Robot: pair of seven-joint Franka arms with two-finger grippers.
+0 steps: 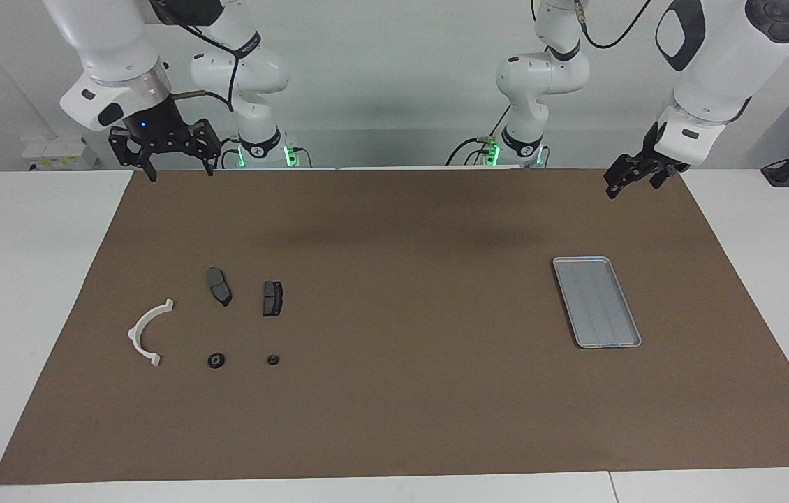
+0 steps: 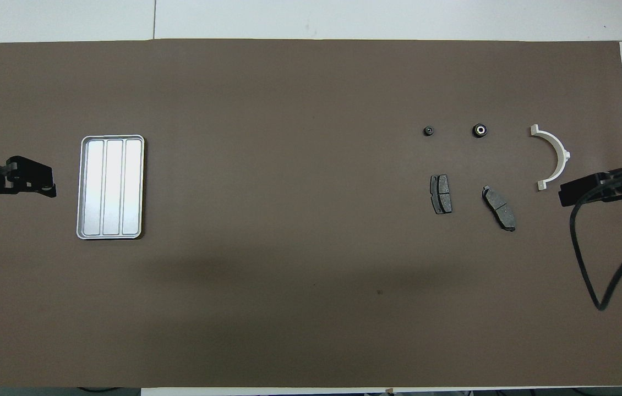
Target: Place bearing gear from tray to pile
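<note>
Bearing gear (image 1: 216, 360) is laid in the pile, well apart from tray (image 1: 596, 301) | right gripper (image 1: 172, 159), left gripper (image 1: 633, 175) are raised, jaws spread, nothing held.

One camera sits high across the surface (image 1: 394, 419), facing the robots. The other hangs above their end, looking steeply down. Both share the brown mat (image 2: 289, 165), seen half a turn apart.

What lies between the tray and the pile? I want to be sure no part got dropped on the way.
Nothing: both views show only bare brown mat between the tray and the pile.
</note>
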